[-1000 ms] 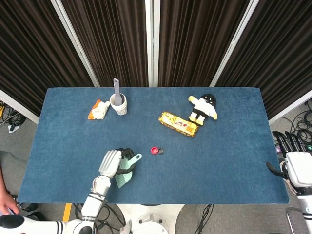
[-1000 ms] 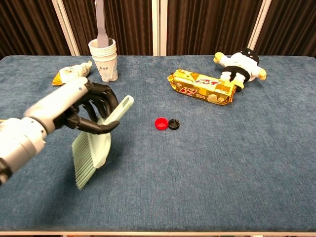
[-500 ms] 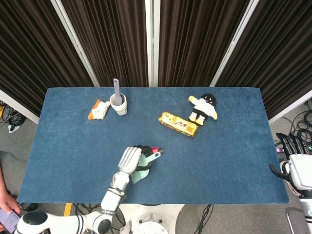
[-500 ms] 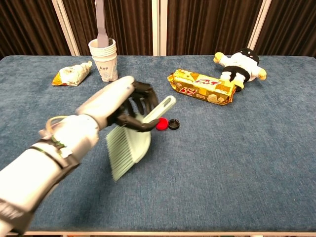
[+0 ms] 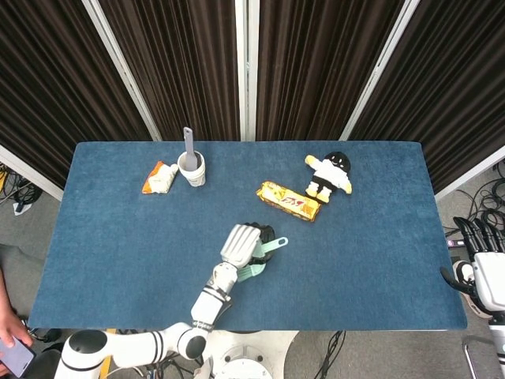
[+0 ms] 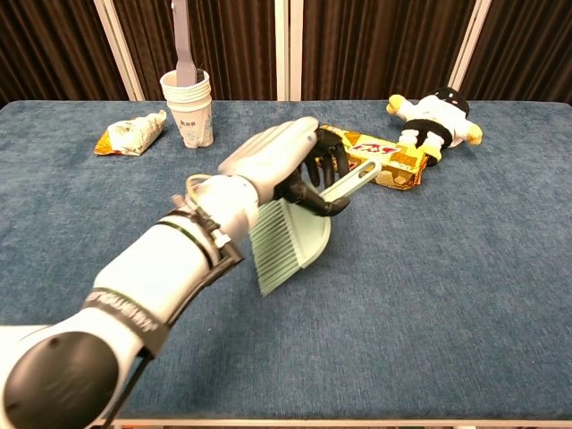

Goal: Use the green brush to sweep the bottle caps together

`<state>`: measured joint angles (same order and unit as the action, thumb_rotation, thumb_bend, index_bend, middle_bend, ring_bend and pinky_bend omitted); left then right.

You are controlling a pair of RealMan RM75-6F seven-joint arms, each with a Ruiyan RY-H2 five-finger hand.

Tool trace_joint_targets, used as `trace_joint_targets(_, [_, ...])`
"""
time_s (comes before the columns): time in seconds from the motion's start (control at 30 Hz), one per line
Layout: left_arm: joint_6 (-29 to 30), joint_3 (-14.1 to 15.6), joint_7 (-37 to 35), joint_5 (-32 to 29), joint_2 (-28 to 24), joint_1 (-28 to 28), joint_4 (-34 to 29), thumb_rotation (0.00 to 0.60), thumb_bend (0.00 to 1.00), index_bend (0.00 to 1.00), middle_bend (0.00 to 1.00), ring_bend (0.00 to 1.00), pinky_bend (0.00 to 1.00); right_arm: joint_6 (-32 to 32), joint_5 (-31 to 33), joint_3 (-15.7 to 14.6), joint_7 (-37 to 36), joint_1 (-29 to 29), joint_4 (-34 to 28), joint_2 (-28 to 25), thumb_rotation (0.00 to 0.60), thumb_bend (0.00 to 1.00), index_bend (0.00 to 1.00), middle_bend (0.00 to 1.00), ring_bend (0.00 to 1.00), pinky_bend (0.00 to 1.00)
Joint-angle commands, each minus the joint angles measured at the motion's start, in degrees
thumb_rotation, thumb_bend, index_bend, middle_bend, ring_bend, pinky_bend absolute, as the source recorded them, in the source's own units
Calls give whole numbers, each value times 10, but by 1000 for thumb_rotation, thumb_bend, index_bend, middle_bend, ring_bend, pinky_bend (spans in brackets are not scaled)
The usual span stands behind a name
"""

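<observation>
My left hand (image 5: 241, 243) (image 6: 284, 159) grips the pale green brush (image 6: 290, 241) (image 5: 257, 267) by its handle, bristles pointing down toward the near table edge. The hand and brush hang over the middle of the blue table (image 5: 118, 237), where the bottle caps lay in the earlier frames. Both caps are hidden behind the hand and brush in both views. My right hand (image 5: 483, 264) hangs off the table's right side, fingers apart, holding nothing.
A yellow snack pack (image 5: 289, 200) (image 6: 371, 157) lies just beyond the left hand. A penguin plush (image 5: 331, 175) (image 6: 435, 116) sits at the back right. A paper cup with a grey tool (image 5: 191, 167) (image 6: 188, 105) and a crumpled snack bag (image 5: 159, 178) (image 6: 131, 133) stand at the back left.
My left hand has carried the brush rightward from the near left to above the caps, which are now covered. The right hand has barely moved at the table's side.
</observation>
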<state>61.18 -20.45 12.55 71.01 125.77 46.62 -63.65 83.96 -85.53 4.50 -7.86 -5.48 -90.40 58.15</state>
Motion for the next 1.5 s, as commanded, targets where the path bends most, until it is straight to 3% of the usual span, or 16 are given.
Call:
trace_joint_targets(0.03, [-10, -25, 5, -3, 20, 29, 32, 600, 408, 549, 595, 467, 241, 0, 0, 0, 0, 1, 0, 0, 600, 147, 3, 90, 0, 0])
trace_joint_targets(0.27, [-38, -70, 7, -30, 42, 83, 90, 600, 407, 550, 595, 467, 241, 5, 2, 0, 1, 5, -2, -3, 600, 146, 3, 90, 0, 0])
trace_joint_targets(0.53, [-37, -89, -3, -53, 32, 107, 98, 600, 406, 549, 595, 467, 242, 10, 2, 0, 1, 9, -5, -5, 600, 145, 3, 90, 0, 0])
trace_joint_targets(0.7, [-27, -53, -19, -30, -41, 63, 35, 600, 407, 548, 592, 467, 244, 12, 0, 2, -4, 9, -2, -3, 600, 146, 3, 90, 0, 0])
trace_joint_targets(0.9, [11, 10, -5, 15, -182, -15, -65, 600, 409, 547, 590, 467, 240, 13, -8, 0, -14, 7, 7, 2, 600, 146, 2, 90, 0, 0])
trace_joint_targets(1.07, [-57, 64, 44, 4, -283, -33, -90, 600, 407, 544, 586, 467, 239, 14, -16, 0, -16, 4, 9, 6, 600, 145, 3, 90, 0, 0])
trace_joint_targets(1.23, [-122, 94, 79, -19, -299, -19, -51, 600, 394, 540, 583, 460, 238, 13, -22, -1, -15, 1, 9, 11, 600, 146, 3, 90, 0, 0])
trace_joint_targets(1.37, [-166, 101, 114, -57, -299, -4, -38, 600, 345, 501, 544, 425, 237, 16, -20, -1, -10, 3, 5, 10, 600, 146, 3, 90, 0, 0])
trace_joint_targets(1.43, [-181, 97, 113, -80, -300, 0, -48, 600, 245, 422, 469, 378, 237, 18, -19, -2, -8, 5, 2, 8, 600, 146, 3, 90, 0, 0])
trace_joint_targets(1.5, [-187, 92, 102, -92, -305, 1, -60, 600, 153, 275, 333, 288, 237, 18, -18, -2, -7, 7, 1, 8, 600, 146, 3, 90, 0, 0])
